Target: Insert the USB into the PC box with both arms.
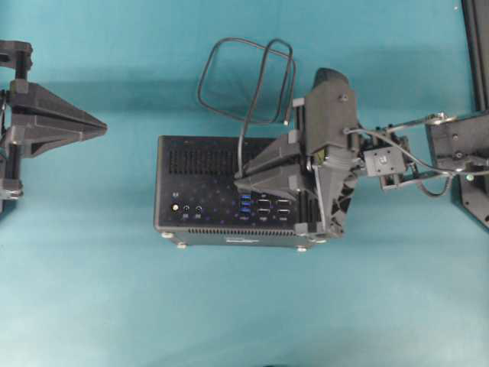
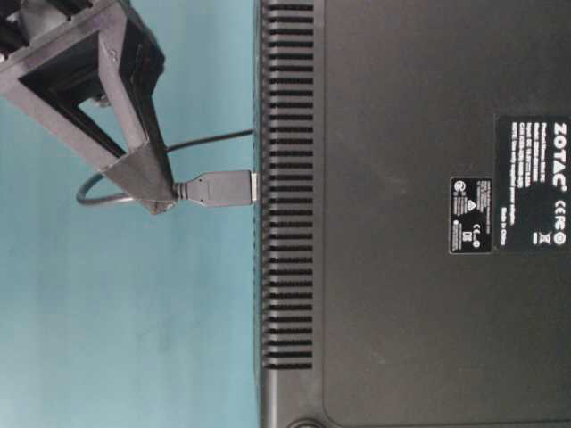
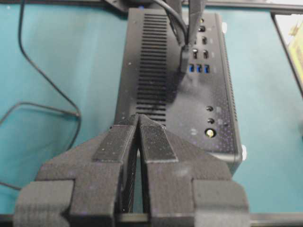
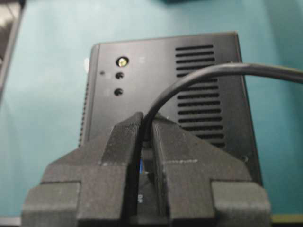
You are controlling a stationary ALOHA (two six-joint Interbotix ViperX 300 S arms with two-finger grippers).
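Note:
The black PC box (image 1: pixel 191 195) lies in the middle of the teal table, port face up, with blue ports (image 3: pixel 199 69) showing. My right gripper (image 1: pixel 238 182) reaches over it from the right, shut on the USB just behind its plug (image 2: pixel 219 189). The plug's metal end touches the port face of the PC box (image 2: pixel 401 267); whether it sits in a port I cannot tell. The thin dark cable (image 1: pixel 241 149) rises from the jaws (image 4: pixel 147 120) and loops behind the box. My left gripper (image 1: pixel 103 126) hovers left of the box, shut and empty, its tips (image 3: pixel 138 117) pointing at the box's near end.
The cable's loop (image 1: pixel 293 76) lies on the cloth behind the box. A black frame post (image 1: pixel 477 46) stands at the far right edge. The right arm's base (image 1: pixel 458 160) is at the right. Bare teal cloth (image 1: pixel 244 313) stretches in front of the box.

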